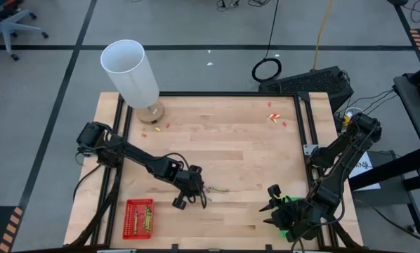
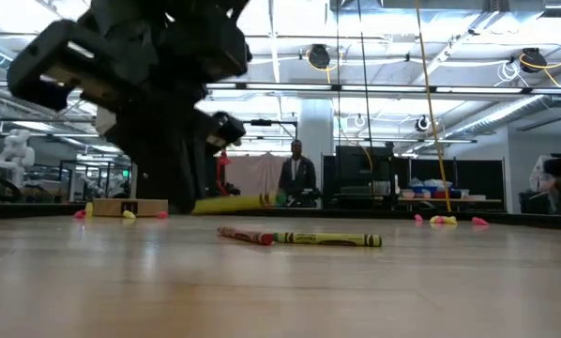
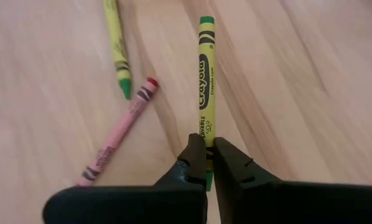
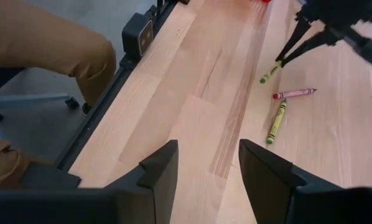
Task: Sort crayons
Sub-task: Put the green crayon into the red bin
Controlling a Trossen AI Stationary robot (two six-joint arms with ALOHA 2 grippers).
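Observation:
My left gripper (image 3: 209, 146) is near the middle of the table's near half (image 1: 194, 195) and is shut on a green crayon (image 3: 206, 81) with a yellow-green label. A red crayon (image 3: 120, 134) and another green crayon (image 3: 117, 50) lie flat on the wood just beside it; both also show in the low view (image 2: 248, 236) (image 2: 327, 239). A red tray (image 1: 138, 218) near the front left holds several crayons. My right gripper (image 4: 204, 168) is open and empty near the front right (image 1: 273, 205). My left gripper pinches the green crayon near one end (image 3: 206, 129) between its two fingers (image 3: 194, 155). The crayon lies across the fingers and sticks out to one side of them. In the low view the crayon (image 2: 234, 202) sits about level, and seems clear of the table.
A white cylinder (image 1: 129, 70) on a round wooden base stands at the far left. Small red and yellow scraps (image 1: 274, 118) lie at the far right and by the base (image 1: 157, 126). A green thing (image 1: 289, 214) sits under my right arm. A person's leg (image 4: 43, 50) is beside the table.

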